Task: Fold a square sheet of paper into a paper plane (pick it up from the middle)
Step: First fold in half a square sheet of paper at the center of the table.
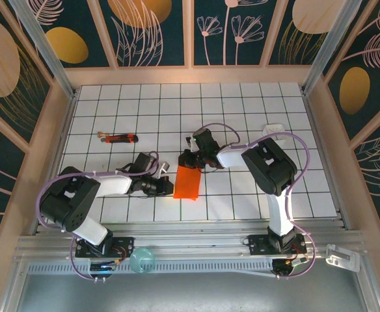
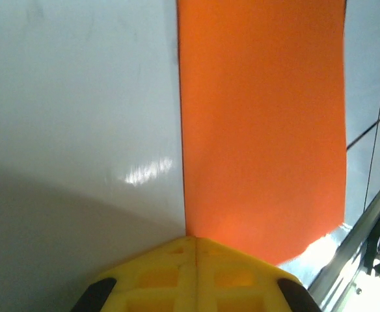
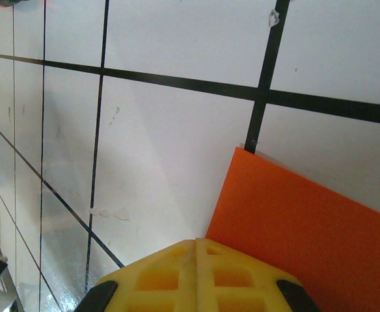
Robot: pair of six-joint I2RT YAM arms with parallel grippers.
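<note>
Paper (image 1: 188, 184) lies centre-frame on the surface (image 1: 242, 110), long axis running up-down. Left end effector (image 1: 168, 187), closed, meets its left edge; right end effector (image 1: 191, 164), also closed, sits at its upper edge, equally near.

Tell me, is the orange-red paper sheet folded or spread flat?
Folded, apparently: the orange-red paper sheet lies as a narrow rectangle, not a square, flat on the white grid table.

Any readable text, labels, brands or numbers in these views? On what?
None readable in any view.
orange paper: plain, no print.
red-and-black tool: too small to tell if it bears any marking.
wall panels: leaf and flower patterns, no words.
</note>
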